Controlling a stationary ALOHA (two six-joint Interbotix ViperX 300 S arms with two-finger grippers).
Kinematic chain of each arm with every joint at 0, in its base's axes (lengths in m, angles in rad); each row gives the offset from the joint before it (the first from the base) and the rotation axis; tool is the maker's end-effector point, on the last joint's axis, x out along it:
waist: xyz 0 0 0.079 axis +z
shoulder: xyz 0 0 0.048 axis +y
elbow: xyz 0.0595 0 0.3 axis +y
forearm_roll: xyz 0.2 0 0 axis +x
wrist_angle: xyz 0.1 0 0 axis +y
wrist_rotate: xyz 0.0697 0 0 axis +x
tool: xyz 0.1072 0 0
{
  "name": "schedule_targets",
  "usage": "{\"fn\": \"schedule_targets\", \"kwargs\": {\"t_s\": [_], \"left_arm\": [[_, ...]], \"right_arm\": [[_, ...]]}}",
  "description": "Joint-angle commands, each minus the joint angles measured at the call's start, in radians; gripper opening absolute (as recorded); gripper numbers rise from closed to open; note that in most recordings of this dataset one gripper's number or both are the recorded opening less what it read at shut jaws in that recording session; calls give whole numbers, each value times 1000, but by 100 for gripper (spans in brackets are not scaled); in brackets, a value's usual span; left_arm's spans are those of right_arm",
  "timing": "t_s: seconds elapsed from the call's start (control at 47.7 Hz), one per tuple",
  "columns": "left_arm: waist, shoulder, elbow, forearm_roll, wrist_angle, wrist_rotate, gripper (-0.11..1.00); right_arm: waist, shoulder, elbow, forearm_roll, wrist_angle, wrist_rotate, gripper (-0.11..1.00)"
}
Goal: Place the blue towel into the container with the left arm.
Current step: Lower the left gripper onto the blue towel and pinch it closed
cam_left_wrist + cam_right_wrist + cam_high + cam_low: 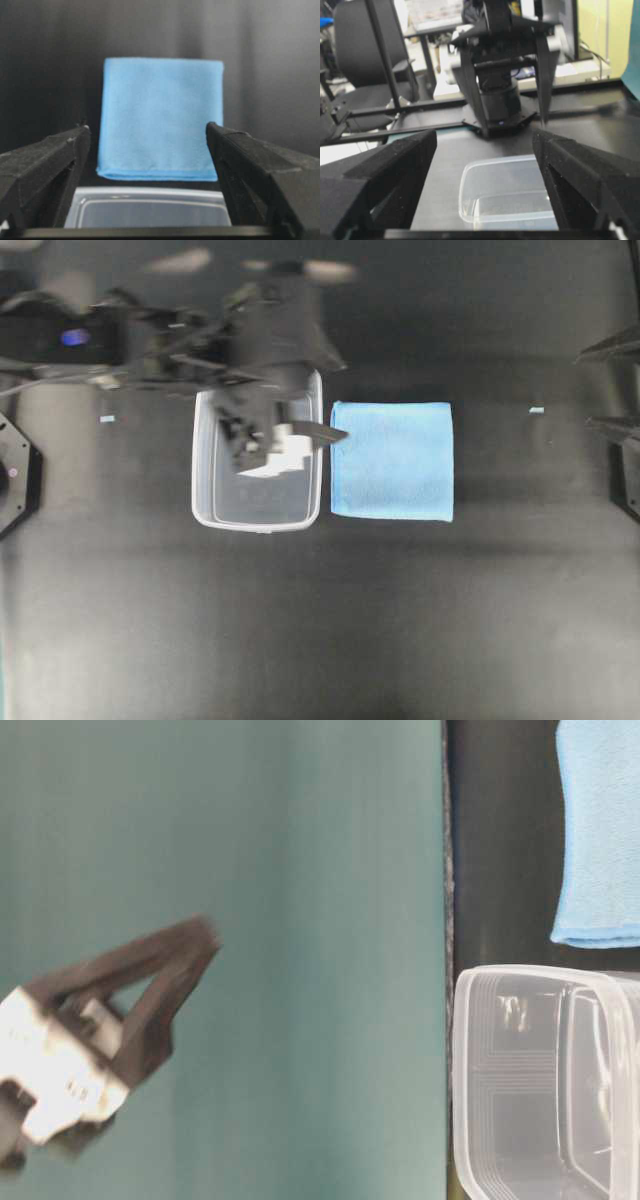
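The blue towel [392,461] lies flat on the black table, just right of the clear container [257,512]. My left gripper [335,395] hangs open and empty above the container's right part, its fingers pointing at the towel's left edge. In the left wrist view the towel [162,117] lies ahead between the open jaws of the gripper [148,132], with the container rim [150,196] below. My right gripper [600,385] is open and empty at the far right edge, well apart from the towel. The right wrist view shows the container [510,190] between its open jaws.
Two small pale marks [108,419] [536,410] lie on the table. The left arm's base and cables [70,340] fill the upper left. In the table-level view a blurred black-and-white finger [120,1010] shows against a teal backdrop, beside the container [545,1080] and towel [600,830].
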Motion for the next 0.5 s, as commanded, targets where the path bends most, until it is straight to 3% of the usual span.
{"fn": "schedule_targets", "kwargs": {"t_s": [0.0,0.168,0.482], "left_arm": [[-8,103,-123,5,77,32,90],[-11,279,-232,3,114,87,90],[-21,489,-313,5,100,91,90]], "right_arm": [[2,-3,-12,3,5,0,75],[2,-12,-12,3,11,-5,75],[2,-34,-12,3,15,-8,75]]}}
